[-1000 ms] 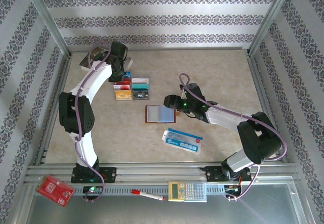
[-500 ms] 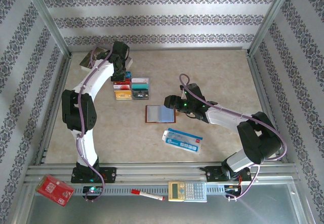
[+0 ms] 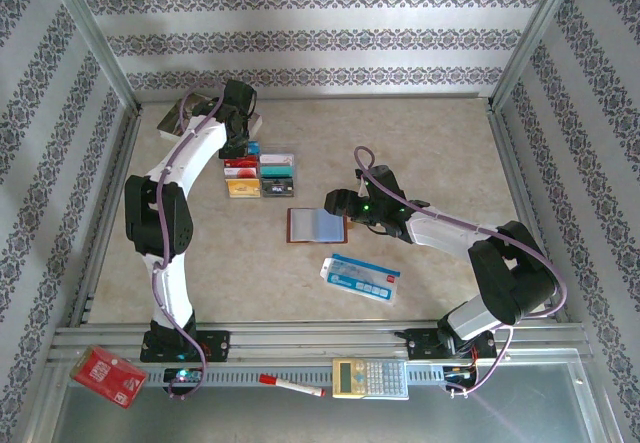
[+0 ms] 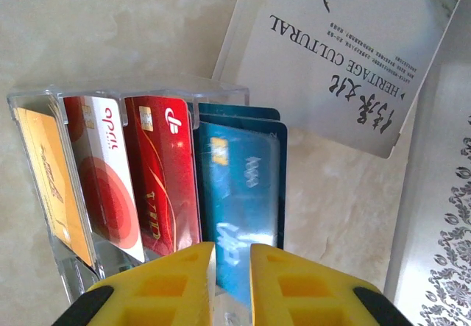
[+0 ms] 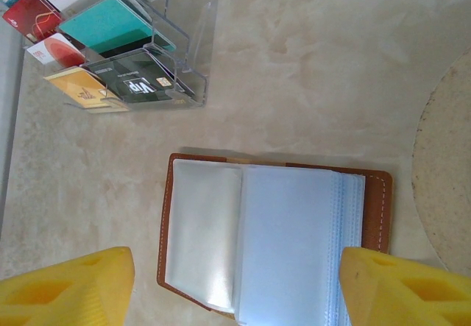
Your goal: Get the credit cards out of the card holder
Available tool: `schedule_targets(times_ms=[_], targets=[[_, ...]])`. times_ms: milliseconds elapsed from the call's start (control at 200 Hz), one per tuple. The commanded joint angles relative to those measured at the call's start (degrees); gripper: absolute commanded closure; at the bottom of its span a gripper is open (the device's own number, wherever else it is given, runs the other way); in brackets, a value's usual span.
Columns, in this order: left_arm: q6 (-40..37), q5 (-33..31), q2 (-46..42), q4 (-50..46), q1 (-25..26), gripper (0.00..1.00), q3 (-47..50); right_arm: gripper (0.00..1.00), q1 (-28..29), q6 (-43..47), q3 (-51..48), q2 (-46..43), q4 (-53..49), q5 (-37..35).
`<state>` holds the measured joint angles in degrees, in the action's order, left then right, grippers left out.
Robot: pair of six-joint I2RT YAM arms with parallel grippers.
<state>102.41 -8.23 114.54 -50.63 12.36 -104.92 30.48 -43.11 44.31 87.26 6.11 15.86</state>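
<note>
The card holder (image 3: 317, 225) lies open on the table, brown leather with pale blue plastic sleeves (image 5: 294, 245) that look empty. The credit cards (image 3: 260, 173) stand in a clear stepped rack (image 4: 132, 94): gold, white-red, red and blue on one side, teal, black and white on the other (image 5: 110, 24). My left gripper (image 3: 238, 148) hovers at the rack's far end, jaws a narrow gap apart over the blue card (image 4: 239, 193), which rests in its slot. My right gripper (image 5: 237, 260) hangs wide open above the card holder, one finger on each side of it.
A book (image 4: 353, 54) lies just behind the rack at the back left. A long blue-and-white packet (image 3: 361, 277) lies in front of the card holder. On the near rail sit a red packet (image 3: 107, 375), a pen (image 3: 292, 385) and a calculator (image 3: 370, 377).
My left gripper's jaws have parted slightly from shut, and the left arm has shifted a little toward the back. The right arm has not moved.
</note>
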Motion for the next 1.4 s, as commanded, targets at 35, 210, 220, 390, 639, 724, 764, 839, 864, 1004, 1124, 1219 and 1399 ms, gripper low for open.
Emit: schedule_targets(times_ms=[35, 210, 220, 390, 639, 724, 764, 839, 864, 1004, 1124, 1219, 1399], targets=[[-3.5, -2.0, 1.3, -1.1, 0.2, 0.75, -2.4, 0.25, -0.5, 1.4, 0.6, -0.6, -0.5, -1.3], [-5.9, -1.7, 1.4, -1.0, 0.2, 0.72, -3.1, 0.26, -0.5, 1.4, 0.6, -0.6, -0.8, -1.4], [-6.1, -1.7, 1.3, -1.0, 0.3, 0.72, -3.2, 0.26, -0.5, 1.4, 0.6, -0.6, -0.9, -1.4], [-10.1, -2.1, -2.1, 0.2, 0.5, 0.69, -1.0, 0.25, -0.6, 1.7, 0.9, -1.5, -1.6, -1.8], [-26.7, -2.2, -11.5, 9.0, 1.2, 0.63, 8.0, 0.22, -1.5, 5.5, 3.8, -5.3, -6.5, -5.3], [-35.8, -2.1, -16.0, 15.0, 1.9, 0.58, 13.8, 0.19, -2.2, 6.5, 4.3, -6.8, -7.5, -6.2], [-40.0, -1.9, -18.1, 17.4, 2.2, 0.54, 16.6, 0.18, -2.3, 7.0, 4.5, -7.4, -8.0, -6.7], [-48.4, 0.2, -22.1, 22.6, 2.5, 0.46, 22.4, 0.15, -2.4, 8.2, 4.9, -8.5, -9.3, -8.1], [-50.7, 0.8, -23.6, 24.3, 2.6, 0.43, 24.9, 0.14, -2.5, 8.7, 5.0, -8.8, -9.8, -8.6], [-61.4, 7.5, -31.9, 36.0, 2.5, 0.25, 39.2, 0.10, -2.9, 10.9, 5.0, -11.4, -12.0, -12.4], [-65.4, 12.5, -37.2, 41.3, 1.5, 0.00, 46.9, 0.07, -4.7, 13.1, 4.6, -14.4, -13.4, -16.9], [-69.8, 9.2, -40.3, 41.8, 1.4, 0.00, 49.9, 0.02, -6.7, 15.4, 4.2, -17.8, -14.5, -23.8], [-81.6, -8.8, -48.6, 52.9, 1.3, 0.00, 60.5, 0.02, -11.5, 20.3, 0.6, -25.6, -12.8, -43.0]])
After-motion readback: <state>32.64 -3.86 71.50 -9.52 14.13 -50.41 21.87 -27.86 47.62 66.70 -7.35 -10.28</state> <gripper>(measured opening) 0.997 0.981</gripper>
